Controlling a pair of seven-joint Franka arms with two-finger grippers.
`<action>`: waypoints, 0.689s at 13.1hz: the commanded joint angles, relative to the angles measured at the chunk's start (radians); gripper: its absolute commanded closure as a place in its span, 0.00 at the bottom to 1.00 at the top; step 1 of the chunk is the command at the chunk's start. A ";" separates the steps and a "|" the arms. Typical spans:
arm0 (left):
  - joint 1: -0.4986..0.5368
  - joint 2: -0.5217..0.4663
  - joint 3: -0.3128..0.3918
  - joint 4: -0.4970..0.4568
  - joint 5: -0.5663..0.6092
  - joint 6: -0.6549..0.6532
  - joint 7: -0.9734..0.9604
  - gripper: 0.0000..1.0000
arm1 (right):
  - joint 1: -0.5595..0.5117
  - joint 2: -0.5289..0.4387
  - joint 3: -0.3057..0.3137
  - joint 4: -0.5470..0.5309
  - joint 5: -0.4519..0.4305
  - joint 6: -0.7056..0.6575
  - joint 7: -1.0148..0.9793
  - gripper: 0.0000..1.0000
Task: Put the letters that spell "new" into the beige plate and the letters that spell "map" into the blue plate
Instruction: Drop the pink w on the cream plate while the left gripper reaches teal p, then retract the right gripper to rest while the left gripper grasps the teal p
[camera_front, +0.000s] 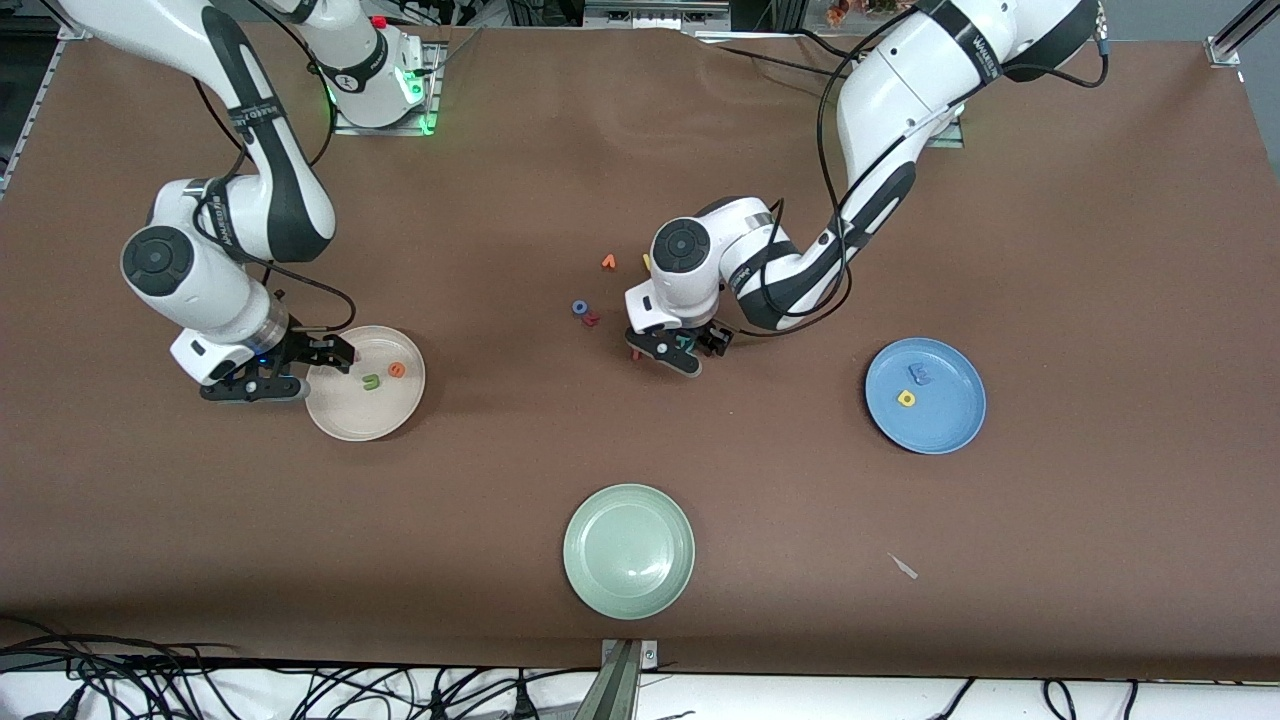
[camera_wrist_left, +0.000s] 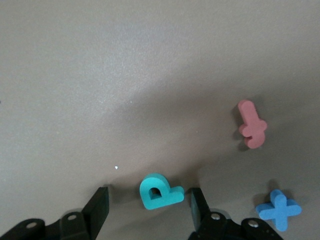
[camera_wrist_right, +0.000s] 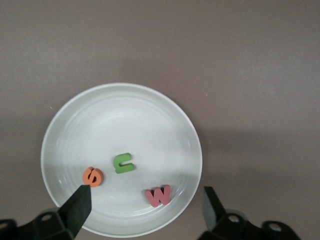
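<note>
**Last letter: the teal p**

The left end effector (camera_wrist_left: 147, 202) sits low on the surface, fingers apart around the teal p (camera_wrist_left: 159, 192). Close squarely on its flat sides, then carry it to the blue plate (camera_front: 955, 432). The right end effector (camera_wrist_right: 145, 205) hangs spread over the beige plate (camera_wrist_right: 75, 120), where n, e and w lie.

Brown table under even light
Black cables (camera_front: 200, 690) trail along its near edge, and a metal bracket (camera_front: 625, 675) stands at the middle.
</note>
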 joint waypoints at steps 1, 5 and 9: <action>-0.002 0.012 0.002 0.010 0.032 0.030 0.010 0.26 | -0.007 -0.030 0.008 0.163 0.006 -0.219 -0.011 0.00; -0.004 0.010 0.002 0.004 0.032 0.030 0.010 0.38 | -0.009 -0.100 0.013 0.361 0.020 -0.509 -0.013 0.00; -0.013 0.001 -0.001 0.006 0.032 0.027 0.010 0.78 | -0.015 -0.148 0.007 0.516 0.031 -0.735 -0.021 0.00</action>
